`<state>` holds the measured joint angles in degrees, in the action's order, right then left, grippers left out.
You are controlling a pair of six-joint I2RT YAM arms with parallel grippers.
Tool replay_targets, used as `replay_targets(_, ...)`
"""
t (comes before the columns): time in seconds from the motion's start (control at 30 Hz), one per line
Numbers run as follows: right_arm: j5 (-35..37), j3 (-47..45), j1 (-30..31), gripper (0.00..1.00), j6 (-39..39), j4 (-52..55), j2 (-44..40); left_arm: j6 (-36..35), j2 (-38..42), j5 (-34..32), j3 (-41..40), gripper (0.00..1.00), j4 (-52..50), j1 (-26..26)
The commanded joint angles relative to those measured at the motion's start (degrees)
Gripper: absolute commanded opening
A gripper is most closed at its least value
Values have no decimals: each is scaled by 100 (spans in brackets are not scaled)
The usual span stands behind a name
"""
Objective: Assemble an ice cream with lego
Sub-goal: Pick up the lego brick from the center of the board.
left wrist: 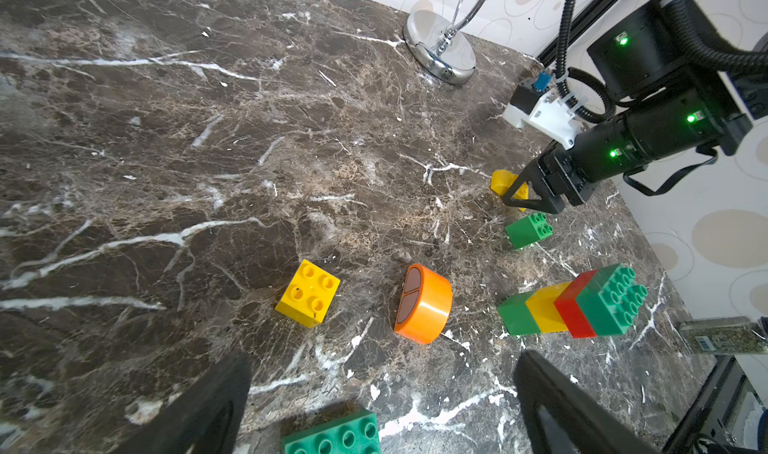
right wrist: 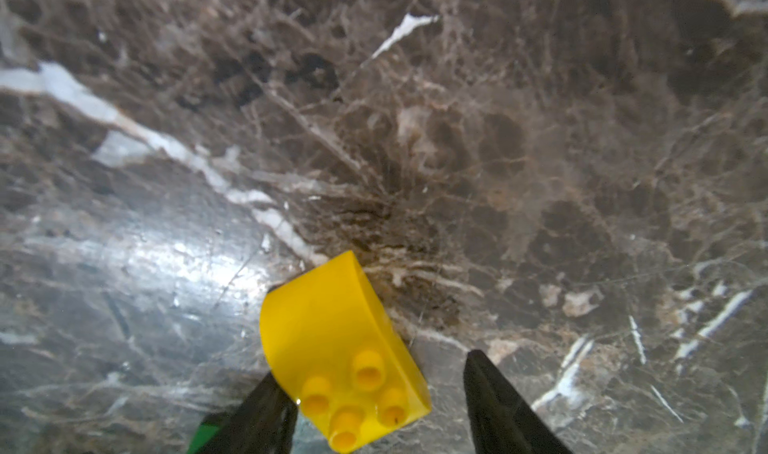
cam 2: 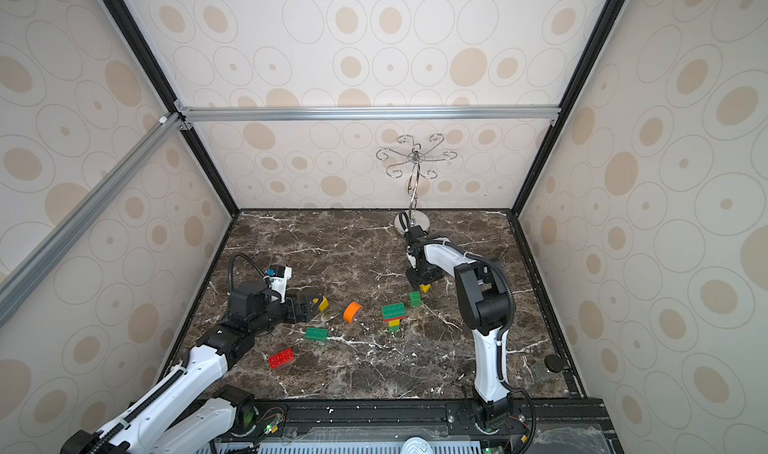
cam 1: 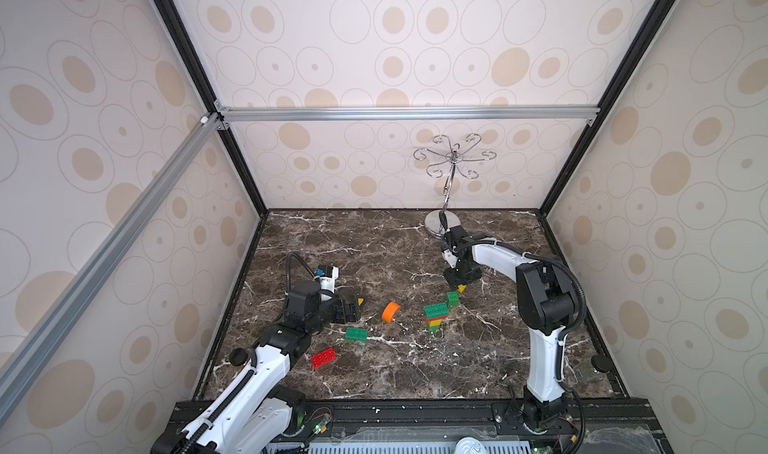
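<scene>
The yellow domed lego piece (right wrist: pixel 332 331) lies on the marble between the fingers of my right gripper (right wrist: pixel 370 369). One finger (right wrist: pixel 266 414) touches it, and a gap shows at the other, so the jaws stand open. In a top view that gripper (cam 1: pixel 457 283) is just behind a small green cube (cam 1: pixel 452 298). A green, red, yellow and green stack (cam 1: pixel 435 317) stands upright, with the orange domed piece (cam 1: pixel 391 312) to its left. My left gripper (left wrist: pixel 380 369) is wide open and empty, near a yellow square brick (left wrist: pixel 308 293) and a green oblong brick (left wrist: pixel 332 433).
A red oblong brick (cam 1: pixel 323 358) lies near the front left. The silver hooked stand (cam 1: pixel 442 223) rises at the back, behind the right arm. A small clear jar (cam 1: pixel 586 372) lies in the front right corner. Patterned walls close in three sides.
</scene>
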<state>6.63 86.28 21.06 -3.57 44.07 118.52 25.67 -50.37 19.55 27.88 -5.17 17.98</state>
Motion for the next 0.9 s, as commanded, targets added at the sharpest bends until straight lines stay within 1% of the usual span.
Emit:
replay_targets(0.0,-30,73,12,62,-61,56,97,-1,15,-49,25,100,26,-31)
replay_targets(0.1,-66,60,12,58,-57,83,79,4,27,-59,17,100,25,-31)
replay_targets(0.3,-171,-7,12,53,-54,40,-13,4,27,-57,16,100,25,-31)
replay_targets(0.57,-483,28,-32,54,-196,-32,-49,12,61,-72,16,100,7,-31)
replay_targets(0.87,-464,47,-89,54,-258,-11,-96,2,70,-74,16,100,-2,-31)
